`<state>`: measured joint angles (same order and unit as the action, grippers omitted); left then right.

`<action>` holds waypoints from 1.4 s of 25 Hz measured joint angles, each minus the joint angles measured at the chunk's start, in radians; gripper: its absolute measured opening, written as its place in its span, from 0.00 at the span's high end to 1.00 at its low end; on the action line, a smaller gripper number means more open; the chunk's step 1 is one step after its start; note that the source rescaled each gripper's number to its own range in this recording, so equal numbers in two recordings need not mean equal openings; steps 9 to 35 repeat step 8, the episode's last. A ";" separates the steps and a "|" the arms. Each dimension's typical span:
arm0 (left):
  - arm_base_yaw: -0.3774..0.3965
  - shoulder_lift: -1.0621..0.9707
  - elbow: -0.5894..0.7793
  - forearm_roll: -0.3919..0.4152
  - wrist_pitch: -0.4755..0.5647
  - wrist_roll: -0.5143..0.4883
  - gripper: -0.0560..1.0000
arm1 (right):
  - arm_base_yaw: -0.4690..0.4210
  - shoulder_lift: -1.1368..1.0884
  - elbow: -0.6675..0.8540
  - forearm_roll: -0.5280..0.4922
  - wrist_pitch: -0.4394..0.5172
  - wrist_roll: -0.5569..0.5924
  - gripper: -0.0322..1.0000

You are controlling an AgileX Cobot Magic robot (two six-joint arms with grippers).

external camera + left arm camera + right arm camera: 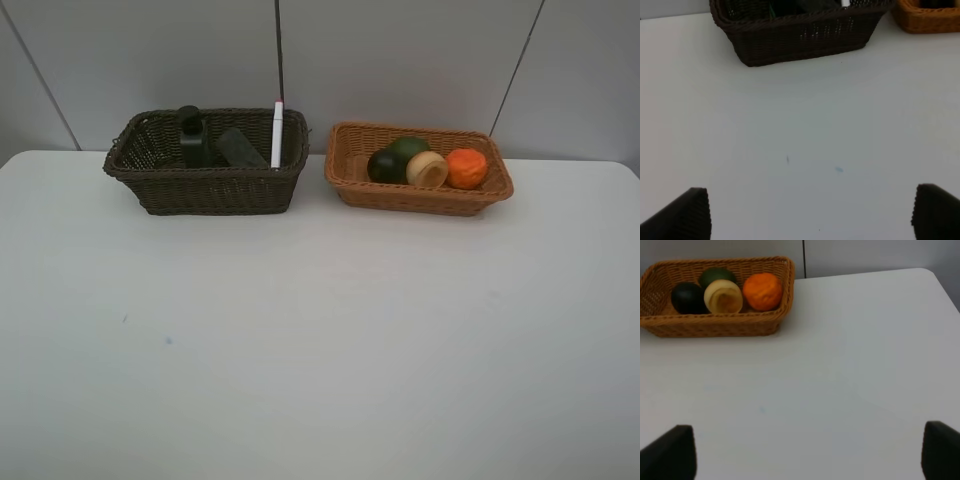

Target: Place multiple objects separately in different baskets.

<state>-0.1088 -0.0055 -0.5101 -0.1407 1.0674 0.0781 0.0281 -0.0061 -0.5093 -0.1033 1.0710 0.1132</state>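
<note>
The dark brown basket point(215, 190) point(800, 37) stands at the table's back left. It holds a dark pump bottle point(192, 137), a black eraser block point(240, 148) and a white marker point(277, 133) leaning upright. To its right, the light tan basket point(415, 197) point(715, 326) holds a green fruit point(408, 147) point(717, 275), a dark mangosteen point(384, 166) point(687, 297), a pale tan round fruit point(428, 168) point(723, 296) and an orange tangerine point(466, 167) point(762, 291). My left gripper point(810, 214) and right gripper point(806, 452) are both open and empty, well short of the baskets. Neither arm shows in the exterior high view.
The white table point(320, 340) stretches from the baskets to the near edge, with two faint blue specks point(839, 169) on its left part. A grey panelled wall point(400, 60) rises right behind the baskets. The table's right rear corner point(935, 277) is rounded.
</note>
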 joint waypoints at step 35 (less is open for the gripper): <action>0.000 0.000 0.000 0.000 0.000 0.000 0.02 | 0.000 0.000 0.000 0.000 0.000 0.000 0.00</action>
